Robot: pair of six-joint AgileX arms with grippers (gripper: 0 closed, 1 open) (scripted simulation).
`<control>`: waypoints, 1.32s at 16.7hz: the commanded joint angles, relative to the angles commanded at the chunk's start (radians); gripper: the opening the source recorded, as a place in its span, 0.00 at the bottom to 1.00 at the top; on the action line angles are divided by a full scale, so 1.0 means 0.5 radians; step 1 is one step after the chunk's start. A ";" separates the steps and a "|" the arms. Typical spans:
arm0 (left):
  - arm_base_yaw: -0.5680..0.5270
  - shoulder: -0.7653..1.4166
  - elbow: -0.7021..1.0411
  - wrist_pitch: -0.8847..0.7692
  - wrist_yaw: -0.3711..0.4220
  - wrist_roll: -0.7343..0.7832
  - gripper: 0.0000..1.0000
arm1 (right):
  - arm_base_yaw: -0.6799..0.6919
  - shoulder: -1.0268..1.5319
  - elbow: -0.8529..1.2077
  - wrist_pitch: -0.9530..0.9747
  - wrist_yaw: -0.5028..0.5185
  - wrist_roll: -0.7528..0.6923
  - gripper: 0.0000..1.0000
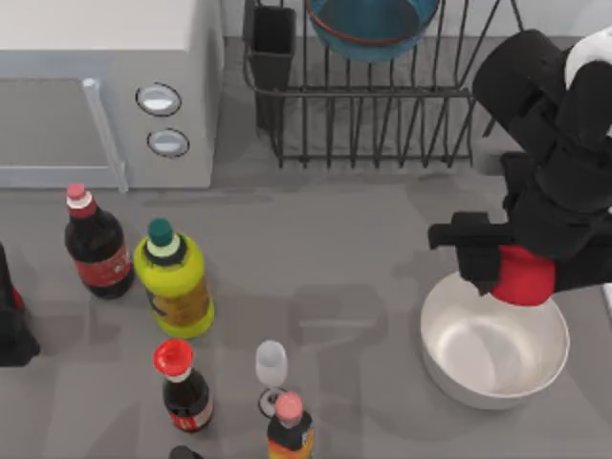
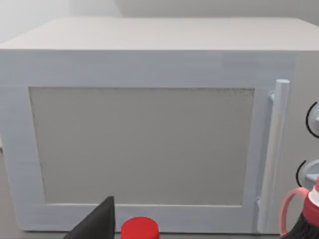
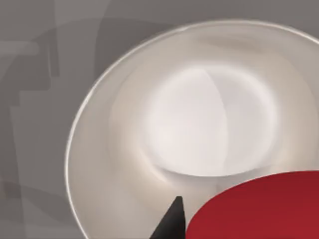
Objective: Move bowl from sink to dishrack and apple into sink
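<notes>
The apple [image 1: 523,274] is held clenched in the right gripper [image 1: 512,273], above the white bowl's [image 1: 449,359] rim.

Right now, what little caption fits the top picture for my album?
Right gripper holds the red apple over a white bowl; the blue bowl sits in the dishrack.

Round teal-blue bowl [image 1: 373,27] in black wire dishrack [image 1: 382,115]: cut by top edge. Bright red blocky apple [image 1: 524,274]: partly covered by black right hand [image 1: 512,273]. White microwave [image 1: 105,86]: cropped left.
</notes>
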 joint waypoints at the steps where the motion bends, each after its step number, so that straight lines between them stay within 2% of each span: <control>1: 0.000 0.000 0.000 0.000 0.000 0.000 1.00 | -0.046 0.007 -0.027 0.058 -0.007 -0.028 0.00; 6: 0.000 0.000 0.000 0.000 0.000 0.000 1.00 | -0.516 -0.053 -0.143 0.647 -0.161 -0.253 0.00; 13: 0.000 0.000 0.000 0.000 0.000 0.000 1.00 | -1.316 -0.198 -0.423 1.951 -0.501 -0.535 0.00; 22: 0.000 0.000 0.000 0.000 0.000 0.000 1.00 | -1.843 -0.233 -0.755 3.091 -0.783 -0.812 0.00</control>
